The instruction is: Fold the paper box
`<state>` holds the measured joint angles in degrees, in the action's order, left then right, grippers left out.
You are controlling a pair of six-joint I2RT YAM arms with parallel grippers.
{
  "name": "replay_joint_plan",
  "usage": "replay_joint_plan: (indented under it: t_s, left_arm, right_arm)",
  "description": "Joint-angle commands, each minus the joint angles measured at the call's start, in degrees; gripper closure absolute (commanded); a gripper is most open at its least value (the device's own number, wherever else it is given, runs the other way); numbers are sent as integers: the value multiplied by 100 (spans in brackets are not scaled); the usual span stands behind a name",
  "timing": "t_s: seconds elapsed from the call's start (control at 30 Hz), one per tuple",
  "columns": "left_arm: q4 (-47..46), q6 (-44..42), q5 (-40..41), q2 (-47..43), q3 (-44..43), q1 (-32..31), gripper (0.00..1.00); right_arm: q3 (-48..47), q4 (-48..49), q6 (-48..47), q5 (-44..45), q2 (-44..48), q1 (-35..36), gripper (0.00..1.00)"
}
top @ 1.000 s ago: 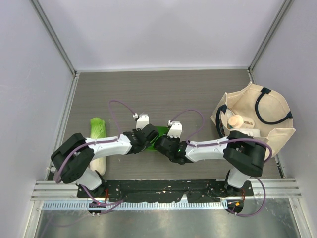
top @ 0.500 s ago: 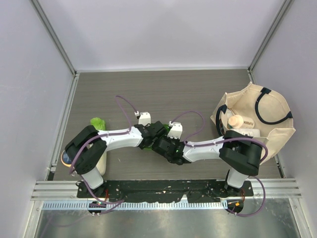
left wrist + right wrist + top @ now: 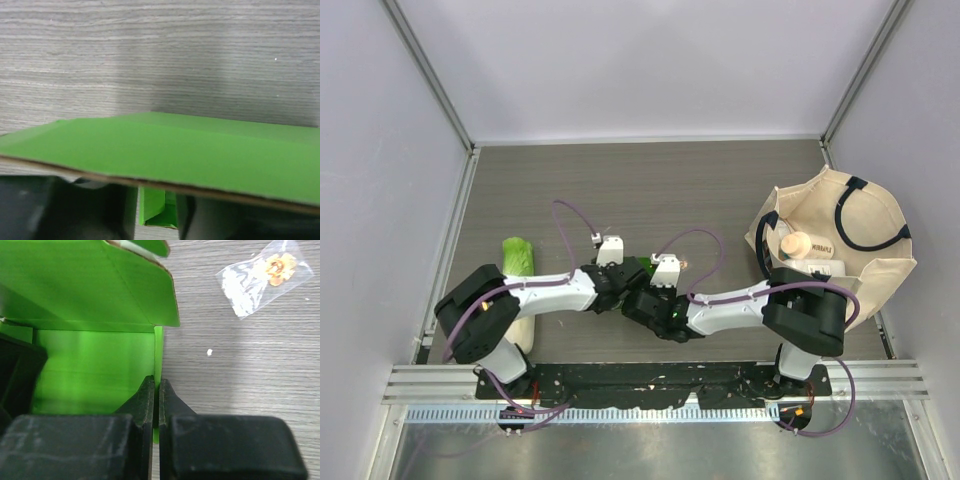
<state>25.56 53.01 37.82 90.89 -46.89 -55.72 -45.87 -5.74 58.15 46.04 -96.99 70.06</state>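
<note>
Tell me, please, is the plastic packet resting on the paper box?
No, the packet lies on the table, apart from the paper box.

left tool [image 3: 157,212] jaws apart | right tool [image 3: 155,390] pinched closed

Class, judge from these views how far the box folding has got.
Done: the paper box has creased, raised walls. In hand: the right gripper pinches one side wall; the left gripper works at a panel on the other side. Left: the upper flap stands open, so closing remains.
</note>
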Motion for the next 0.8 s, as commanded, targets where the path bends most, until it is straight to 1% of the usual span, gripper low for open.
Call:
replay_joint_plan:
  t_s: [0.0, 0.03, 0.07, 0.13, 0.17, 0.33, 0.4, 0.43, 0.47, 0.53, 0.57, 0.63, 0.67, 0.77]
  left_arm:
    - [98, 7, -126, -668, 233, -193, 55]
    - [107, -2, -143, -782, 251, -193, 51]
    - [203, -2, -152, -1036, 277, -176, 42]
    - [335, 25, -170, -1275, 303, -123, 35]
    - [396, -1, -187, -1545, 365, -105, 31]
    - [520, -160, -459, -1987, 541, 88, 27]
    - [547, -177, -652, -2127, 602, 97, 30]
    - [520, -177, -906, -2189, 646, 123, 33]
    - [442, -169, -1065, -2251, 768, 149, 42]
    - [397, -55, -1268, -2453, 909, 324, 53]
    - [258, -37, -1530, -2523, 1110, 404, 60]
    - [46, -11, -1690, -2794, 1331, 640, 60]
    - [-207, 33, -1865, -2892, 1541, 720, 58]
    - [-656, 112, -2103, -3209, 1823, 993, 57]
  right_arm:
    - [-151, 521, -269, -122, 233, -72, 96]
    - [-168, 521, -365, -122, 233, -72, 94]
    - [-177, 521, -418, -122, 224, -72, 93]
    - [-212, 530, -549, -122, 216, -72, 90]
    - [-230, 530, -585, -122, 207, -80, 90]
    - [-274, 539, -691, -174, 189, -107, 89]
    - [-265, 539, -691, -201, 198, -89, 89]
    - [-282, 539, -700, -227, 189, -107, 89]
    - [-291, 539, -726, -236, 181, -107, 89]
    - [-274, 539, -752, -262, 163, -107, 89]
    - [-274, 547, -761, -262, 163, -107, 89]
    - [-239, 539, -761, -289, 172, -98, 89]
    - [-221, 704, -761, -306, 180, -107, 89]
    - [-203, 732, -796, -341, 189, -116, 89]
